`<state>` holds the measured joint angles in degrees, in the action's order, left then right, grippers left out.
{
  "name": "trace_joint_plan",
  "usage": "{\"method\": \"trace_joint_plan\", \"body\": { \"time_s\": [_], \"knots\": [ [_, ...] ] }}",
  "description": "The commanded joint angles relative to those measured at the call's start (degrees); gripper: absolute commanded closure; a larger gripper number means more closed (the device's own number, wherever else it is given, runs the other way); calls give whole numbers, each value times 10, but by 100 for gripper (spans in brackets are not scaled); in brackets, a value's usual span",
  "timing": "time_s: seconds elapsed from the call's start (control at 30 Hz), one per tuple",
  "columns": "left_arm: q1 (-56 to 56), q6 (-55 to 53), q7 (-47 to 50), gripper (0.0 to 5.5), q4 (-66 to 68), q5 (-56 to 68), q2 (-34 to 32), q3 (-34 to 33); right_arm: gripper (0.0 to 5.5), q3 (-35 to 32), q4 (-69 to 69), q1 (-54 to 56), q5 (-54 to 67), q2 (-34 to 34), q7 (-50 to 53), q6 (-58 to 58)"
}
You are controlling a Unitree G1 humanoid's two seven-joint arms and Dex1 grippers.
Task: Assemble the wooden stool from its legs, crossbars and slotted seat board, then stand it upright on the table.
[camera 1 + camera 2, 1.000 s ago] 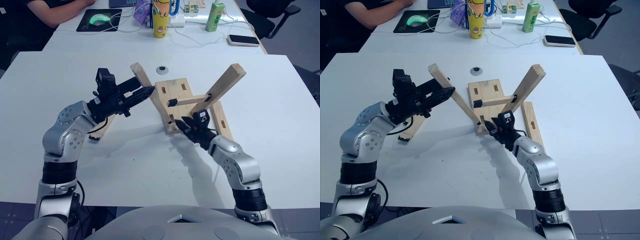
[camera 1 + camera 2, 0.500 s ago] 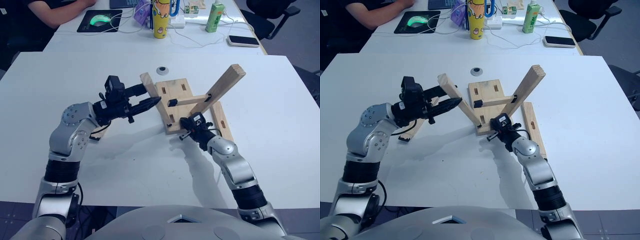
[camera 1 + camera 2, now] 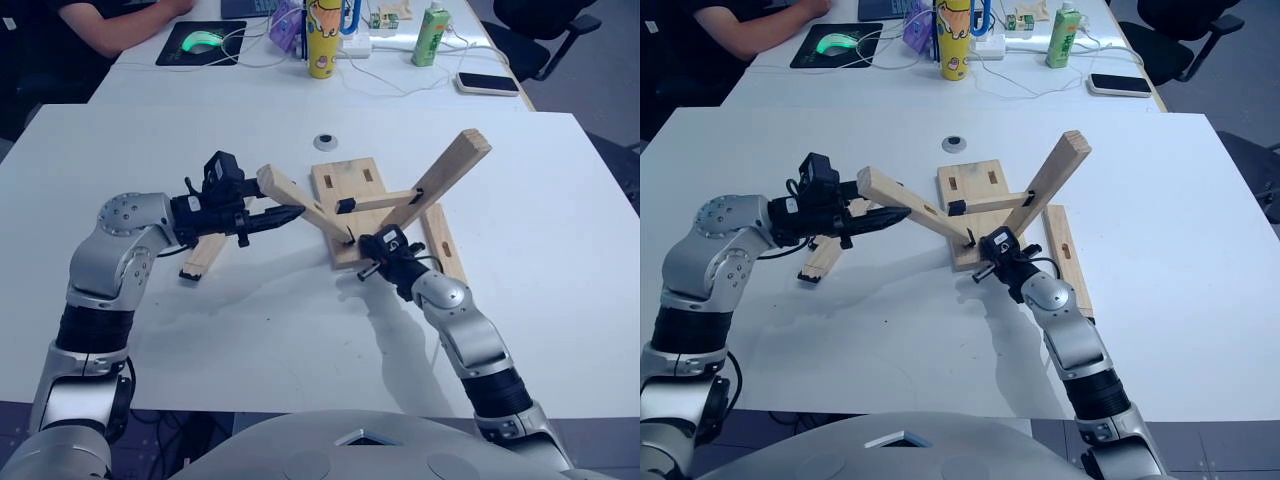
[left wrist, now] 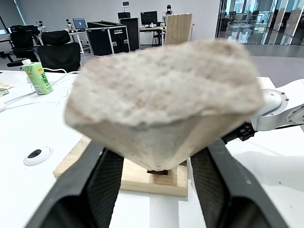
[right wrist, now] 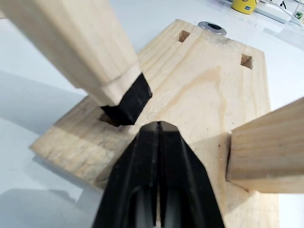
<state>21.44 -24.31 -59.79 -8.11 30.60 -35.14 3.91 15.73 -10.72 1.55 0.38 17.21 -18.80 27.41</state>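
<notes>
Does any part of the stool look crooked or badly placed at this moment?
Yes. The leg in the left gripper leans steeply, and its black tip meets the slot in the seat board at an angle, not pushed in. The crossbar on the other leg has one free end.

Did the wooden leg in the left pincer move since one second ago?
Yes. The light wooden leg held by the left pincer has tilted lower, its upper end dropping away from the round black grommet.
</notes>
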Motion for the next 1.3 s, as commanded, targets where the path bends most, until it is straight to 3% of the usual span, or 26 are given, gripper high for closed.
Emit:
{"method": "trace_joint_plan", "body": {
  "time_s": [0.03, 0.6, 0.87, 1.3],
  "knots": [
    [30, -13, -22, 343, 7, -9, -19, 5, 550, 21, 44, -35, -4, 0, -14, 41],
    [90, -24, -58, 343, 50, -46, -22, 29, 550, 38, 39, -21, -1, -38, -13, 23],
    [103, -24, -43, 343, 53, -48, 24, 52, 550, 69, 48, -14, -21, -25, -26, 34],
    [49, -25, -12, 343, 30, -62, 52, 83, 550, 44, 55, -21, 5, -35, -28, 67]
  ]
}}
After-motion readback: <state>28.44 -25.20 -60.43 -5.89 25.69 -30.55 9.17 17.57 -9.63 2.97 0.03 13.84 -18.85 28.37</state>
